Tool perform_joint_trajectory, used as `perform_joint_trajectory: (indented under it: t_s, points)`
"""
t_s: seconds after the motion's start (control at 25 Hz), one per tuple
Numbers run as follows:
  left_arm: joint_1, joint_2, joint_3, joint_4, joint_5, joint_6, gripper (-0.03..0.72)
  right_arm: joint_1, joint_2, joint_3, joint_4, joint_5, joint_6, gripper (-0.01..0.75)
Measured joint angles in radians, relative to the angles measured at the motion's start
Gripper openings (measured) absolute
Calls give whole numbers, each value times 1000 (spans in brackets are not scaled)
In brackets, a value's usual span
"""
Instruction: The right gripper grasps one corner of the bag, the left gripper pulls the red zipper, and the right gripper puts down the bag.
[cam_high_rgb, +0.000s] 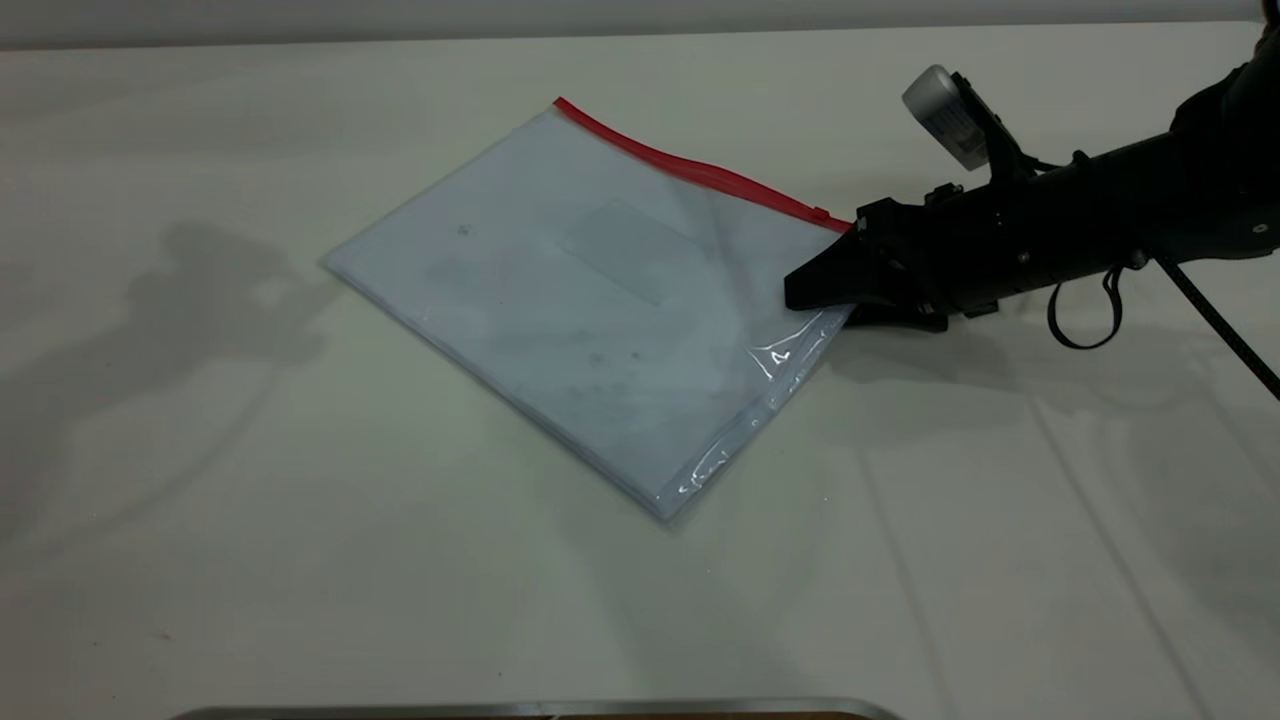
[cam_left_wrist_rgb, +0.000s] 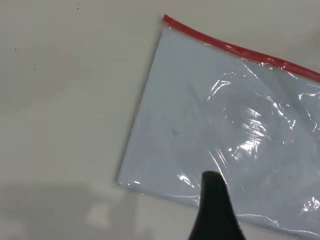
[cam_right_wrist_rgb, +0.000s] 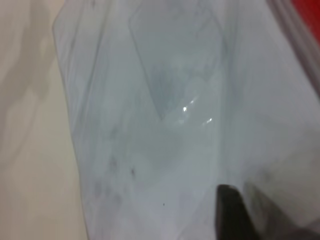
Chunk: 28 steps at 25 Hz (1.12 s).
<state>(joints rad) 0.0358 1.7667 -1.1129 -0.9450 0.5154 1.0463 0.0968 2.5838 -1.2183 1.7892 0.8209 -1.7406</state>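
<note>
The bag (cam_high_rgb: 590, 300) lies flat on the white table (cam_high_rgb: 300, 560), towards its far side and a little to the left of centre, with the red zipper (cam_high_rgb: 700, 170) along its far edge. The right gripper (cam_high_rgb: 820, 290) reaches in low from the right and is closing on the bag's corner nearest the zipper's slider end; plastic there wrinkles. The left gripper (cam_left_wrist_rgb: 212, 200) hovers above the bag's opposite end; whether its jaws are open or closed cannot be told.

Risks, as judged:
- The glossy film may slip from the right gripper under pull, since the hold covers only the corner.
- The slider tab is small; the left gripper may miss it.
- Loose sheets inside may shift if the bag lifts.
</note>
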Motion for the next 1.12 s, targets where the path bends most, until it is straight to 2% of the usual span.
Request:
perform_joint_trajectory:
  t_s: [0.08, 0.24, 0.28, 0.44, 0.64, 0.88, 1.12]
  points:
    - [0, 0, 0, 0, 0, 1, 580, -1, 1, -19, 0, 0, 0, 306]
    - [0, 0, 0, 0, 0, 2, 580, -1, 1, -58, -2, 10, 0, 75]
    - [0, 0, 0, 0, 0, 2, 580, -1, 1, -66, -5, 20, 0, 41]
    - [0, 0, 0, 1, 0, 40, 580, -1, 4, -124, -88, 72, -6, 33]
    - [-21, 0, 0, 1, 2, 142, 580, 3, 4, -234, -358, 137, 66, 33]
    - [-110, 9, 0, 1, -3, 208, 580, 29, 4, -366, -689, 176, 253, 33]
    - [-190, 110, -5, 1, -18, 287, 580, 91, 4, -488, -885, 215, 398, 33]
